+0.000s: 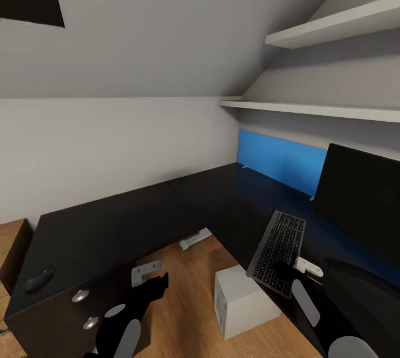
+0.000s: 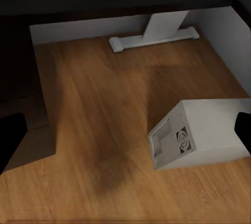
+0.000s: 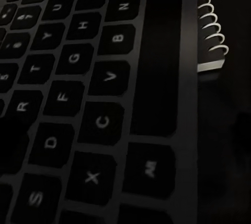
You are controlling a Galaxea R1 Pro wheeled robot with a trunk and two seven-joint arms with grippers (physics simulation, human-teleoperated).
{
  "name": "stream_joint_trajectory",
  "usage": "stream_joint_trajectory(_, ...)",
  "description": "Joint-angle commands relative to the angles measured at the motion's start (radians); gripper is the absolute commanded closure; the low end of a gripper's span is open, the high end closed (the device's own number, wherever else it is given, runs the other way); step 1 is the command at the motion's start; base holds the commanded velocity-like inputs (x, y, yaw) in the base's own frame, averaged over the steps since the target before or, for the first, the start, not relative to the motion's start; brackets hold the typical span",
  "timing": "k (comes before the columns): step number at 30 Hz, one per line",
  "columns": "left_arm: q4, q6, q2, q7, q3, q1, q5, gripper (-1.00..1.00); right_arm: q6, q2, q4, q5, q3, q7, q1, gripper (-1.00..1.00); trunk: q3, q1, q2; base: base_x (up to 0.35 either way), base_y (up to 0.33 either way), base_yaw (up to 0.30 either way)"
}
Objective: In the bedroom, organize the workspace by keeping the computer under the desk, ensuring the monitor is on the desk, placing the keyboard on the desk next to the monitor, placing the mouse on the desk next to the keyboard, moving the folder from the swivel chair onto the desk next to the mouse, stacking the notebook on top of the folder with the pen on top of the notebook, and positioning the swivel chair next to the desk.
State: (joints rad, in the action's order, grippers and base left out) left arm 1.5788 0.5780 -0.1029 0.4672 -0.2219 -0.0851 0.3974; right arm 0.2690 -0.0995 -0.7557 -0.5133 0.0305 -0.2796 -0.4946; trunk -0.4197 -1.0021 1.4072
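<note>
Keyboard (image 1: 278, 252): slim, rigid, light; lies on the black surface (image 1: 139, 219) at its inner front edge, one end overhanging, just before the monitor (image 1: 361, 202). Likely slippery; best taken across a long edge, kept level.
Right gripper (image 1: 297, 269): at the keyboard's overhanging end; jaws' state cannot be told.
Left gripper (image 1: 153, 286): over the floor, jaws spread, holding nothing.
Mouse (image 1: 39, 279): far left front corner.
Computer (image 1: 241, 299): on the floor beneath.

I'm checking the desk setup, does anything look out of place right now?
Yes. The mouse sits alone at the desk's far left end, well away from the keyboard beside the monitor.
</note>
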Motion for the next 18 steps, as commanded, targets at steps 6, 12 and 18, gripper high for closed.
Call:
stream_joint_trajectory(6,0.001,0.003,0.000,0.010,-0.002,-0.001,0.011,-1.00,0.004,0.000,-0.002,-0.008,-0.008,-0.005,0.000,-1.00,-0.001,0.000,0.001,-0.030,0.020,0.000)
stream_joint_trajectory(12,0.001,0.003,0.000,0.010,-0.002,-0.001,0.010,-1.00,0.003,0.000,-0.002,-0.008,-0.009,-0.004,-0.001,-1.00,-0.001,0.000,0.001,-0.004,0.003,0.000)
stream_joint_trajectory(18,0.001,0.003,0.000,0.010,-0.002,-0.001,0.010,-1.00,0.003,0.000,-0.002,-0.008,-0.013,-0.004,0.000,-1.00,-0.001,0.000,0.001,0.000,0.000,0.000)
